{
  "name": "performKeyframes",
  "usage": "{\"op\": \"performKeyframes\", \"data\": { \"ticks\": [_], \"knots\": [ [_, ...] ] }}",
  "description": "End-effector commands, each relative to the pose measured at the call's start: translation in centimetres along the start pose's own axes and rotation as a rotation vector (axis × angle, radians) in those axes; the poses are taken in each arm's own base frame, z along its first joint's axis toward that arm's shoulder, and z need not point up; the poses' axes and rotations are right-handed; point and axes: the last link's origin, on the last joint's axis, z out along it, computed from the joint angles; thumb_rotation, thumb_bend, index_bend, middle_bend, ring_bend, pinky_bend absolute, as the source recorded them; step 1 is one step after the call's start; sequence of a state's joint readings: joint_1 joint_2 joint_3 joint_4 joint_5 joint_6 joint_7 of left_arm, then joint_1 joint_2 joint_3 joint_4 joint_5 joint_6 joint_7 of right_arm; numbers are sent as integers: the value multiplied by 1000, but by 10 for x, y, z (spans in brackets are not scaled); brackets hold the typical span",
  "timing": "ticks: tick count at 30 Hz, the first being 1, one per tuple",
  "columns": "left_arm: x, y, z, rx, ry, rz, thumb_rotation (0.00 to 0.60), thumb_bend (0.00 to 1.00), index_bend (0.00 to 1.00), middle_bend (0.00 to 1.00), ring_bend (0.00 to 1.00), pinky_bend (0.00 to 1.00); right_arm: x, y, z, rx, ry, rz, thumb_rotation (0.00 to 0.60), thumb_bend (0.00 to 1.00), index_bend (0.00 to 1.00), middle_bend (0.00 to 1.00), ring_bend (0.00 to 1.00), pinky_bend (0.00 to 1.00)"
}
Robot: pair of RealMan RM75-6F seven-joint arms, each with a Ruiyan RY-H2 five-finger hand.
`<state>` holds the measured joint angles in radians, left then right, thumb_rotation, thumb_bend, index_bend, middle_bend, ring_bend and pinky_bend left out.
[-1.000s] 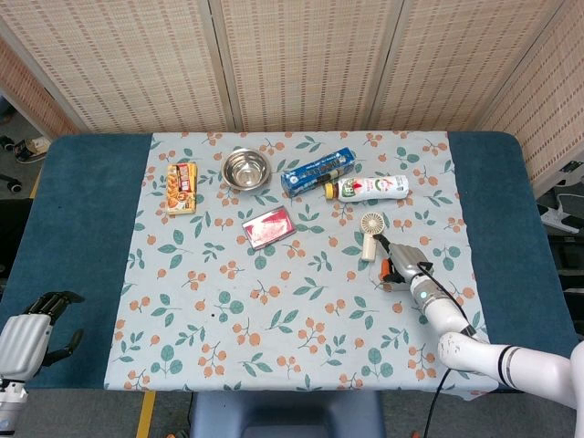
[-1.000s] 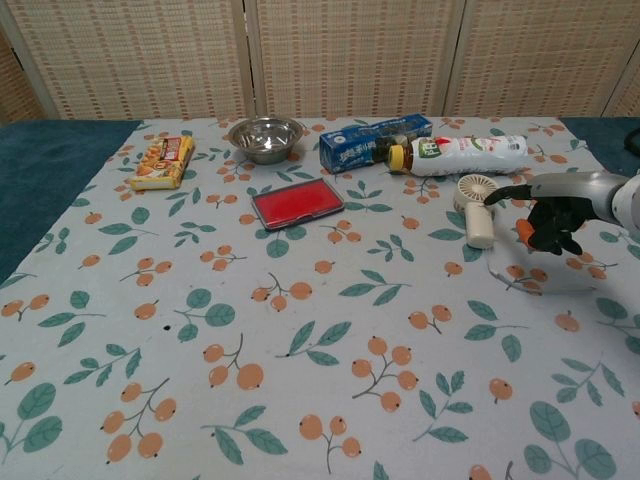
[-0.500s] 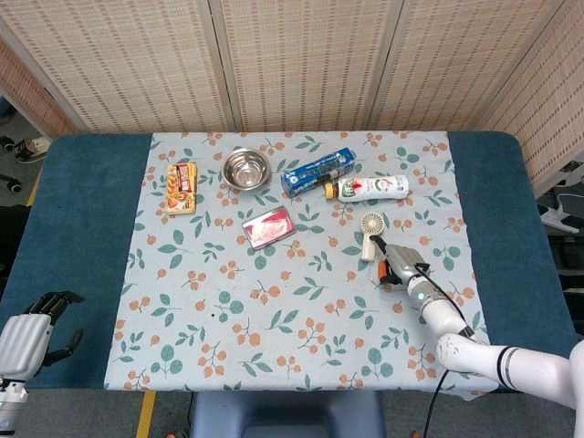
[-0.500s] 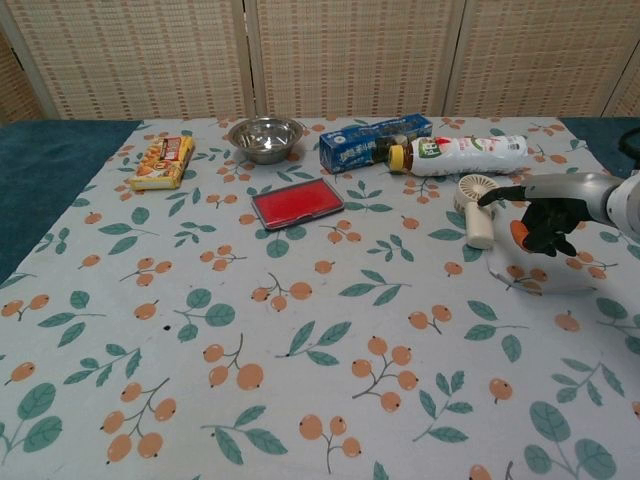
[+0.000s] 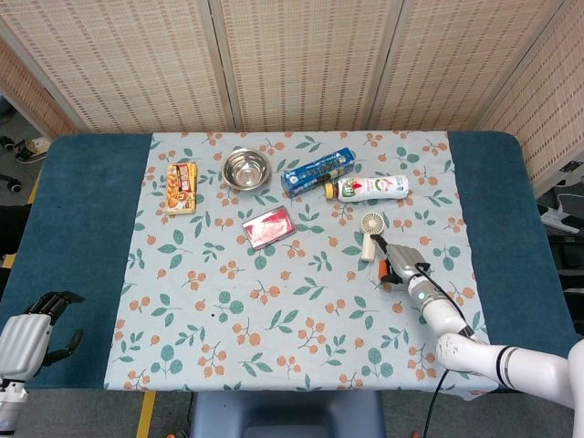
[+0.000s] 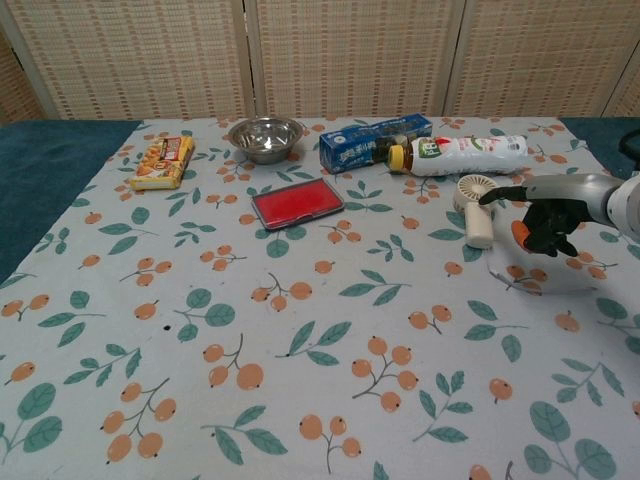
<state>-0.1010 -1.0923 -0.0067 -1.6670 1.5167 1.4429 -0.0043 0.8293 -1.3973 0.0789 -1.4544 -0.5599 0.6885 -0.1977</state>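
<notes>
Left hand (image 5: 35,333) hangs off the table's near left corner, fingers curled in, holding nothing. Right hand (image 6: 545,217) rests on the cloth (image 6: 300,300) at right, fingers curled, one stretched toward the fan; whether it grips anything, cannot tell. Small handheld fan (image 6: 474,204) lies flat just left of it, long axis near-to-far, round head pointing away. Beyond: bottle (image 6: 455,154) lying crosswise, cap left.
</notes>
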Motion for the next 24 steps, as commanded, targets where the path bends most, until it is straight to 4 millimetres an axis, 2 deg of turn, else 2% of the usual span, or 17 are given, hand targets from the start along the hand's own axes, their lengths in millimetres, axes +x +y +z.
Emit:
{"op": "performKeyframes", "data": {
  "ticks": [1,24],
  "knots": [
    [0,0,0,0,1,-1,600,352,295,258,203,367,0,1,0,-3,-3,1,600,745,0,813,699,742],
    [1,-1,0,1,4,-6,600,353,295,258,203,367,0,13,5,-34,-4,26,600,745,0,813,699,742]
  ]
}}
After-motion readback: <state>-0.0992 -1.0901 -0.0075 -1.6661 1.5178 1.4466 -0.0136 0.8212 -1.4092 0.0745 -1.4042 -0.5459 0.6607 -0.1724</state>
